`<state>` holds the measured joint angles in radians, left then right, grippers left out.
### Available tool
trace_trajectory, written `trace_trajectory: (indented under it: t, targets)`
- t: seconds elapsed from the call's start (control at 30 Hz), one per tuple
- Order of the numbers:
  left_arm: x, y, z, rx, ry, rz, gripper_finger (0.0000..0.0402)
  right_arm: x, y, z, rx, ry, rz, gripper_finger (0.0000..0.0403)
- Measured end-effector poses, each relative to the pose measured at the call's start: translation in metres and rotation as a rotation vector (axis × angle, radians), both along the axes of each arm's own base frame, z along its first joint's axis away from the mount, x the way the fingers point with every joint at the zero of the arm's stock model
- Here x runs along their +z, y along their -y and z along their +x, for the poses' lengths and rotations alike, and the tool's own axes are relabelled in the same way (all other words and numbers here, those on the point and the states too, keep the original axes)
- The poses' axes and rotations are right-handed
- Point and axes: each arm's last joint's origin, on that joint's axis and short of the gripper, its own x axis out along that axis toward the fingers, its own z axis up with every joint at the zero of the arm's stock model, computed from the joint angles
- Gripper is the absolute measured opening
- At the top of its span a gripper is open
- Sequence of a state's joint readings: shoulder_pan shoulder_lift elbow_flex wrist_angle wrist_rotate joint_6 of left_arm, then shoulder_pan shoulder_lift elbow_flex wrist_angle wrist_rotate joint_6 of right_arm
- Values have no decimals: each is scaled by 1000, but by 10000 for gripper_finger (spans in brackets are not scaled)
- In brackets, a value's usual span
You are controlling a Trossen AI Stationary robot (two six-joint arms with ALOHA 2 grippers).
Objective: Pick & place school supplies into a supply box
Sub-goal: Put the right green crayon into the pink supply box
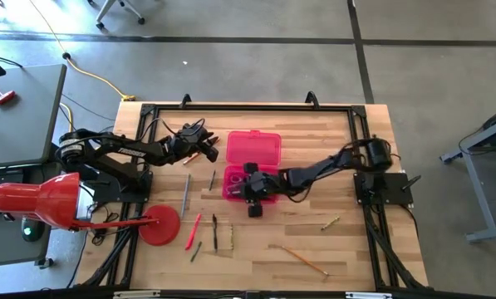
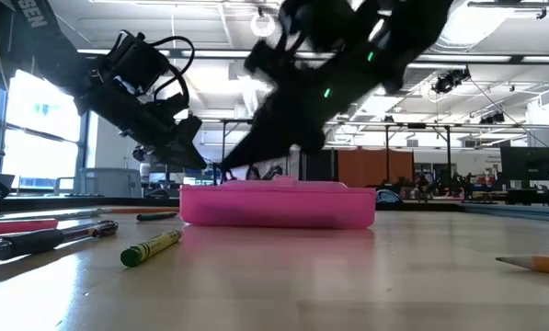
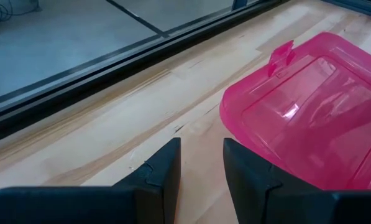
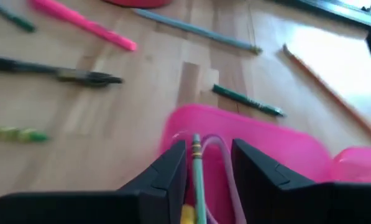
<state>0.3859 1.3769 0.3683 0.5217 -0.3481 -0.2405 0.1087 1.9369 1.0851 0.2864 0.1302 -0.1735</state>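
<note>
The pink supply box [image 1: 249, 166] lies open at mid-table, its lid [image 3: 316, 118] flat on the far side and its tray [image 4: 247, 143] nearer. My right gripper [image 4: 207, 168] hangs open just over the tray's left end. A pale green pencil with a yellow band [image 4: 197, 177] lies in the tray below the gap between its fingers. My left gripper [image 3: 201, 165] waits open to the left of the lid, with nothing between its fingers. More school supplies lie loose on the wood: a grey pencil [image 1: 185, 193], a pink pen [image 1: 193, 230], a black pen [image 1: 215, 231] and a green crayon [image 2: 152, 248].
A red round disc [image 1: 159, 224] sits near the table's left front. An orange pencil [image 1: 302, 257] and a short pencil [image 1: 329, 223] lie toward the right front. A dark green pencil [image 4: 247, 99] rests just left of the tray. A black frame [image 1: 248, 106] edges the table.
</note>
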Motion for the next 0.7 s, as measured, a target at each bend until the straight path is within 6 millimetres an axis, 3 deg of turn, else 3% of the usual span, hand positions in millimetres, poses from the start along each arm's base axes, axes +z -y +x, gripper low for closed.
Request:
trace_trajectory:
  t: [0.13, 0.27, 0.37, 0.47, 0.7]
  targets:
    - [0, 0, 0, 0, 0, 0, 150, 36, -25, -21, 48, -31, -66, 107]
    - [0, 0, 0, 0, 0, 0, 150, 67, -46, -55, 152, -128, -22, 101]
    - [0, 0, 0, 0, 0, 0, 150, 77, -57, -83, 162, -143, 7, 87]
    - [0, 0, 0, 0, -1, 0, 150, 72, -65, -114, 167, -168, 61, 74]
    - [0, 0, 0, 0, 0, 0, 150, 32, -74, -190, 165, -236, 186, 69]
